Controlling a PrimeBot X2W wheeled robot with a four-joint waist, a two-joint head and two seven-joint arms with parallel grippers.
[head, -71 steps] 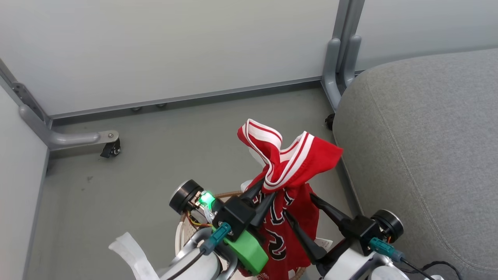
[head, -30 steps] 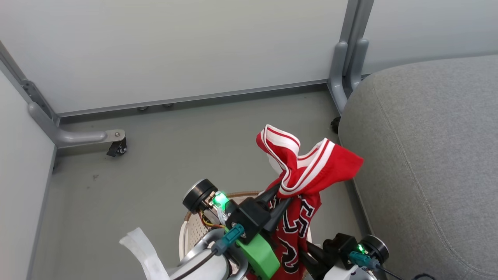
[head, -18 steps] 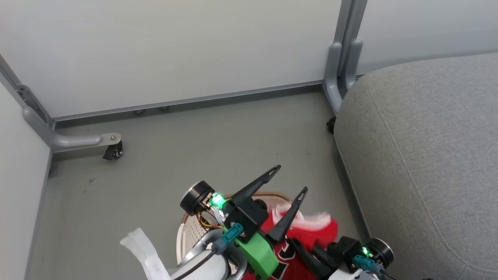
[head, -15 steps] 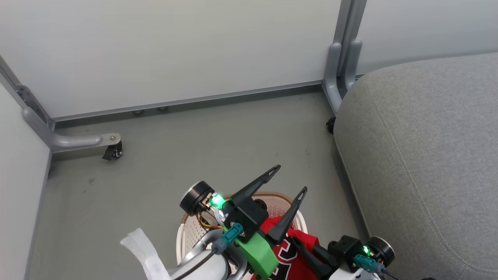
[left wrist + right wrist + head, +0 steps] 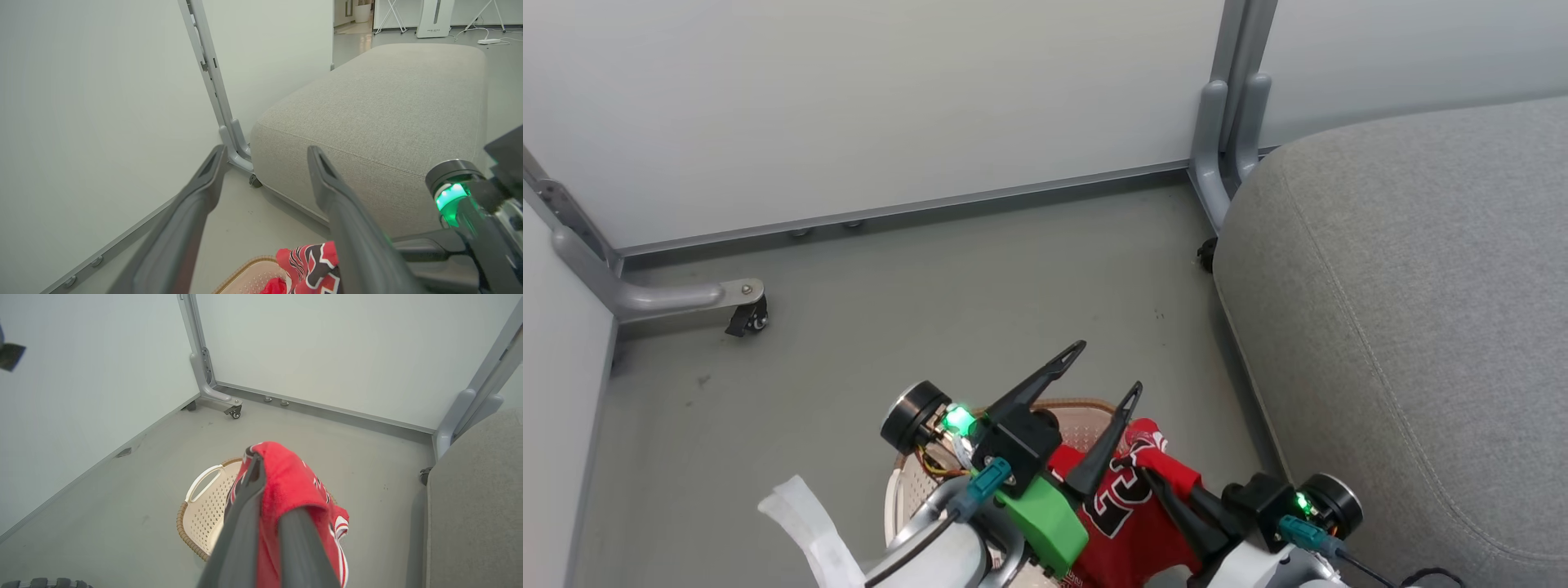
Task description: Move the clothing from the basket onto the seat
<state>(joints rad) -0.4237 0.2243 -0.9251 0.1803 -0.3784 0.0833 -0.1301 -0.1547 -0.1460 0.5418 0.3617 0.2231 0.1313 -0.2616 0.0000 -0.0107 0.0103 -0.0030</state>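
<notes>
The clothing in view is a red jersey with black-and-white lettering, draped over my right gripper, which is shut on it above the basket. In the right wrist view the red jersey wraps both fingers of that gripper, and the cream basket sits on the floor below. My left gripper stands open and empty just above the cloth; its fingers point toward the grey seat. The seat lies to the right of the basket.
White partition panels on grey metal posts close off the back and left. A castor foot stands on the grey floor at the left. Another castor sits by the seat's far corner.
My left gripper let go of the jersey and opened. The raised top of the jersey fell, and the right gripper has shut on the cloth and holds it low over the basket.
</notes>
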